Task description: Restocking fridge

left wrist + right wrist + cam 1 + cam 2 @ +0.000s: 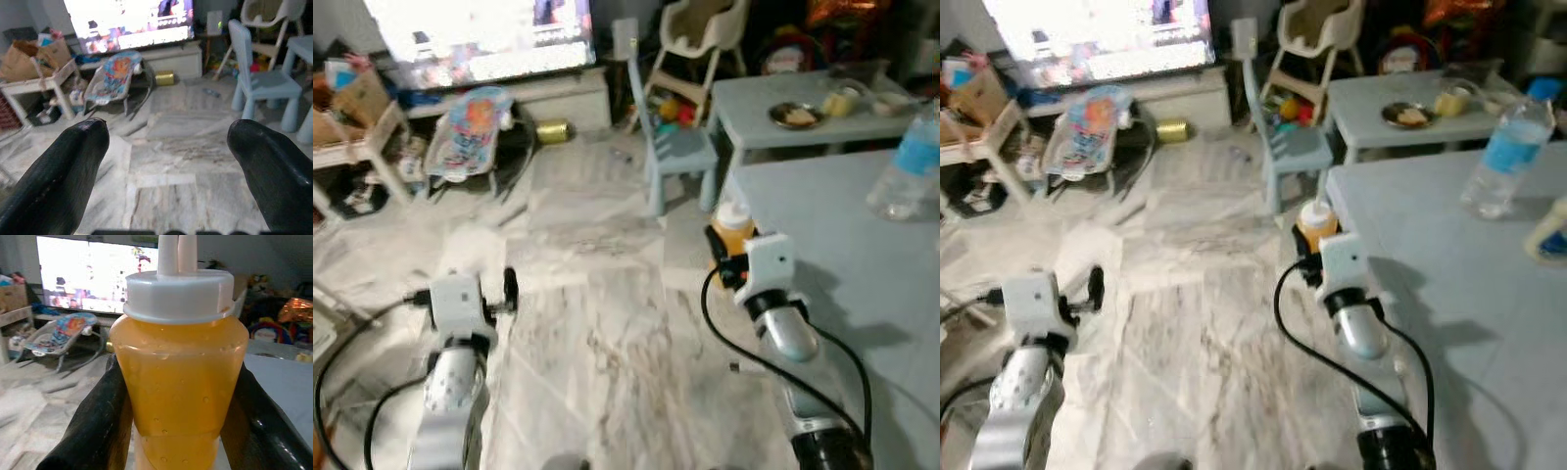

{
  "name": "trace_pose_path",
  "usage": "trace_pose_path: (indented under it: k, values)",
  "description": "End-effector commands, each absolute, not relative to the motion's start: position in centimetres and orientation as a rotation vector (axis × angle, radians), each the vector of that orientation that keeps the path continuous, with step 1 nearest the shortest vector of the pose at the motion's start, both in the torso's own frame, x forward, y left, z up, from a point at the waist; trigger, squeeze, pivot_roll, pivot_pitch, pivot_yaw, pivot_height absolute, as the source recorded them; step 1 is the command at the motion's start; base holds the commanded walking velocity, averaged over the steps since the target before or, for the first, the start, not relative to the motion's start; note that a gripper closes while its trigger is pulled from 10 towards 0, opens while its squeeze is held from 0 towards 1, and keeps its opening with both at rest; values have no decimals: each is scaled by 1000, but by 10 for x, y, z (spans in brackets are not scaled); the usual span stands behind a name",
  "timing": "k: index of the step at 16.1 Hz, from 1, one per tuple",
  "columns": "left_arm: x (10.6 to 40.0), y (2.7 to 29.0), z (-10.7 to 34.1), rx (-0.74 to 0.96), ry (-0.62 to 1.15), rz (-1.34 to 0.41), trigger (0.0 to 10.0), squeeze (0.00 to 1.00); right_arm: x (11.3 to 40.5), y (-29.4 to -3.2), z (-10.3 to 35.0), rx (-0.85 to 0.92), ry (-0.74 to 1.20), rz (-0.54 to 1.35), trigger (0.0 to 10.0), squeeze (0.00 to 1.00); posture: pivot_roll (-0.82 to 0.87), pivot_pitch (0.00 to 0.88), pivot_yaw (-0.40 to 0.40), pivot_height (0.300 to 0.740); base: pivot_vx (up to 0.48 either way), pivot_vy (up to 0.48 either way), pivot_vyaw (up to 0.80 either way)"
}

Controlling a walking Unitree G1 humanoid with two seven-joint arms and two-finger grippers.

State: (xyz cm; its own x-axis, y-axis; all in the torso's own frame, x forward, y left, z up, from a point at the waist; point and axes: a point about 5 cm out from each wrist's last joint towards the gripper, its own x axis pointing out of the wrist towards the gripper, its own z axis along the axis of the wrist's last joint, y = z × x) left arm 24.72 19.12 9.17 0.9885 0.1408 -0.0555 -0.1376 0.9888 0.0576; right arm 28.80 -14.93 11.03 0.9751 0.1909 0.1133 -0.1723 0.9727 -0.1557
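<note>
A big blue table (1449,264) has a water bottle (1503,157) standing on it, near the far edge.

Landmark: near table (1449,294). Squeeze bottle (1316,223) at its far-left corner, clamped in right gripper (1310,257). Water bottle (1505,157) on its far side. Second table (1400,108) behind; chair (1285,147) left of that. Left gripper (499,294) well left, over floor (597,323).
</note>
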Motion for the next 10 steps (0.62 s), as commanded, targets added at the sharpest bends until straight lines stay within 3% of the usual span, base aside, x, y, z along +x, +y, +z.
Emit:
trace_pose_path:
  k: [1,8,10]
  values:
    - [246,201,92,83,67,171,10000,0,290,-135,119,-136,-168,225,10000,0,3,25,64,740,0,465,800]
    - [244,203,92,92,73,170,10000,0,290,-137,119,-129,-161,218,10000,0,4,26,65,740,0,402,800]
    - [245,200,91,110,69,162,10000,0,290,-137,118,-127,-156,212,10000,0,1,26,63,740,0,0,284]
